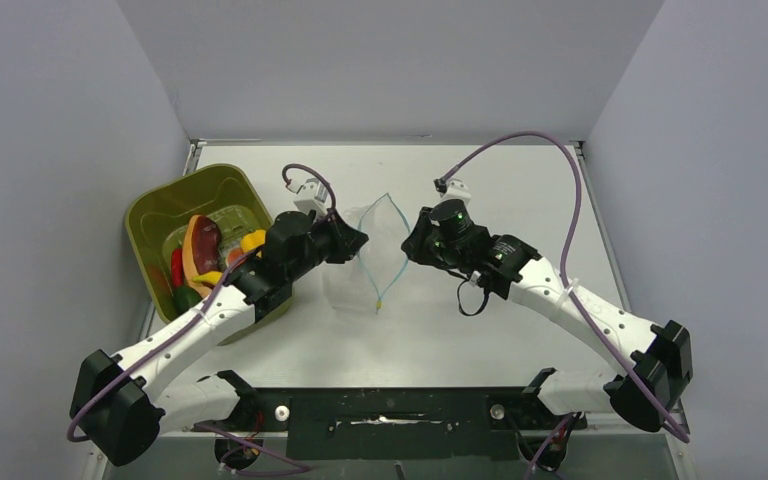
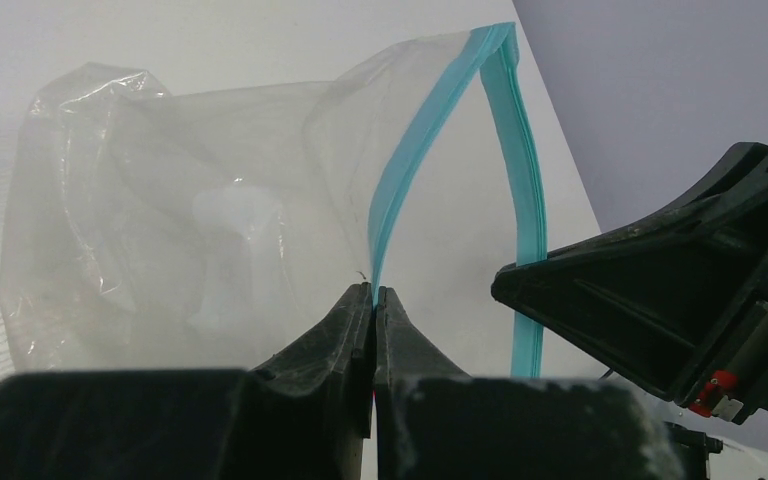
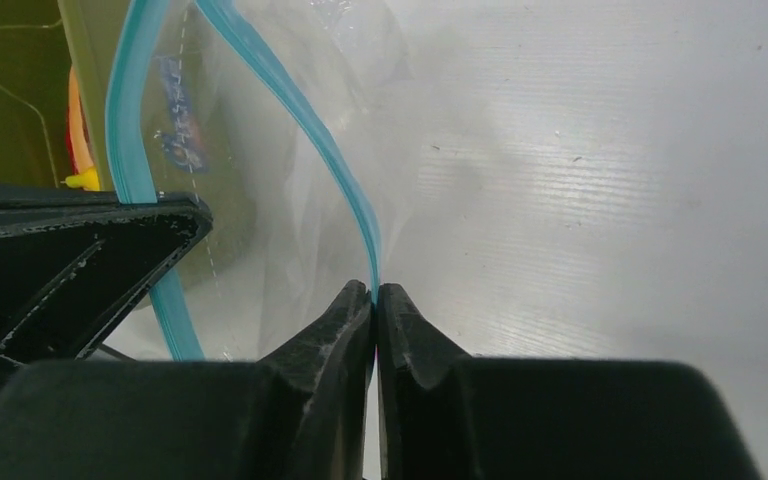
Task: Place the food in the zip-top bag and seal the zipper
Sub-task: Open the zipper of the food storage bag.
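the white table (image 1: pixel 520 330) carries everything. on its left side sits the olive bin (image 1: pixel 175 200), just beside the left arm's forearm. the bin holds the food (image 1: pixel 200 250): a peach and red piece standing on edge in the middle, yellow and orange pieces to its right, red and dark green ones along the near wall. all of it lies inside the bin, well apart from both sets of fingers.

the bag (image 1: pixel 345 290) is over the middle of the table, between the two arms and just right of the bin. it hangs from the two grippers, with its mouth pulled apart into a leaf-shaped opening. through its film the left wrist view shows only a pale blur that i cannot make out.

the left gripper (image 2: pixel 374 292) is pressed together on the left lip of the mouth, the blue strip rising straight out from between its tips. the right gripper (image 3: pixel 375 290) is likewise pinched on the right lip, with its strip curving up and away. the two face each other across the opening, near but apart.

the zipper (image 1: pixel 401 270) is unsealed. its two halves touch at the far and near ends of the mouth and bow apart between them, one half in each pinch.
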Controlling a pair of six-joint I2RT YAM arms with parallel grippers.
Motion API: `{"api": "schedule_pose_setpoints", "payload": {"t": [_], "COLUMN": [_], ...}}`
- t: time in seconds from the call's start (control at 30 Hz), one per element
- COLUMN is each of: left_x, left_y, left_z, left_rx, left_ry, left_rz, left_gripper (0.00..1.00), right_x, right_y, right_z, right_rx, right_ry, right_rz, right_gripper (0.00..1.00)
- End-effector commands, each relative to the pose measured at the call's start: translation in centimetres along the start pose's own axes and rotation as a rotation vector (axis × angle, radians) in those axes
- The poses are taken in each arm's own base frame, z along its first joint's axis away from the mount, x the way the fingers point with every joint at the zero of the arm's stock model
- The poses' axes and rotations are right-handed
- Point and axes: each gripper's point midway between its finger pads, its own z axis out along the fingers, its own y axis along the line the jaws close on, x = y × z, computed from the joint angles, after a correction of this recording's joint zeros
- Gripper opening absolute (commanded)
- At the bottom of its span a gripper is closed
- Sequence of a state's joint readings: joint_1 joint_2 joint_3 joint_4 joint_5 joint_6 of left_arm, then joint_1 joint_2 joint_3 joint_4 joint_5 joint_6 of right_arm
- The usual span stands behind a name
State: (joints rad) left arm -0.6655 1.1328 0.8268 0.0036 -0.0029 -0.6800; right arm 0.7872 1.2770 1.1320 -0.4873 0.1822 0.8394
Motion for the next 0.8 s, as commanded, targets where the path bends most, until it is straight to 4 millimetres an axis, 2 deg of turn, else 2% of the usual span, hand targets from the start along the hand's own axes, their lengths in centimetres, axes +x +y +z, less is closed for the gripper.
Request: {"api": "schedule_pose_setpoints", "payload": {"t": [0.0, 0.07, 0.2, 0.27, 0.37, 0.47, 0.57, 0.6, 0.67, 0.77], "left_x": [-2.9, -3.2, -2.8, -2.5, -2.1, -1.1, 0.1, 0.3, 0.2, -0.9], "left_y": [-2.0, -1.2, 3.8, 5.4, 6.5, 6.2, 4.8, 4.3, 3.5, 2.5], "left_z": [-0.8, -1.0, -0.5, -0.5, -0.3, 0.7, 1.6, 1.7, 1.7, 1.1], "left_rx": [0.076, 0.04, -0.171, -0.223, -0.26, -0.218, -0.125, -0.097, -0.054, -0.028], "left_ry": [-0.088, -0.074, 0.018, 0.032, 0.026, 0.057, 0.096, 0.099, 0.098, 0.067], "left_rz": [-0.01, 0.014, 0.084, 0.104, 0.108, 0.087, 0.046, 0.029, 0.019, 0.027], "left_gripper": [0.0, 0.0, 0.0, 0.0, 0.0, 0.0, 0.0, 0.03, 0.15, 0.35], "right_x": [-2.0, -3.5, -7.0, -7.1, -5.9, -4.7, -4.7, -4.7, -5.0, -5.5], "right_y": [1.2, 0.3, -0.5, -0.5, -0.3, -0.1, 0.3, 0.4, 0.7, 0.8], "right_z": [-0.6, -1.8, -5.8, -6.7, -6.1, -4.8, -4.1, -3.9, -3.9, -4.0], "right_rx": [-0.041, 0.012, 0.081, 0.082, 0.07, 0.059, 0.058, 0.064, 0.066, 0.071], "right_ry": [-0.091, -0.141, -0.244, -0.24, -0.205, -0.169, -0.154, -0.147, -0.145, -0.147], "right_rz": [0.027, 0.014, -0.011, -0.017, -0.013, -0.02, -0.053, -0.067, -0.098, -0.13], "right_gripper": [0.0, 0.0, 0.0, 0.0, 0.0, 0.0, 0.0, 0.0, 0.0, 0.0]}}
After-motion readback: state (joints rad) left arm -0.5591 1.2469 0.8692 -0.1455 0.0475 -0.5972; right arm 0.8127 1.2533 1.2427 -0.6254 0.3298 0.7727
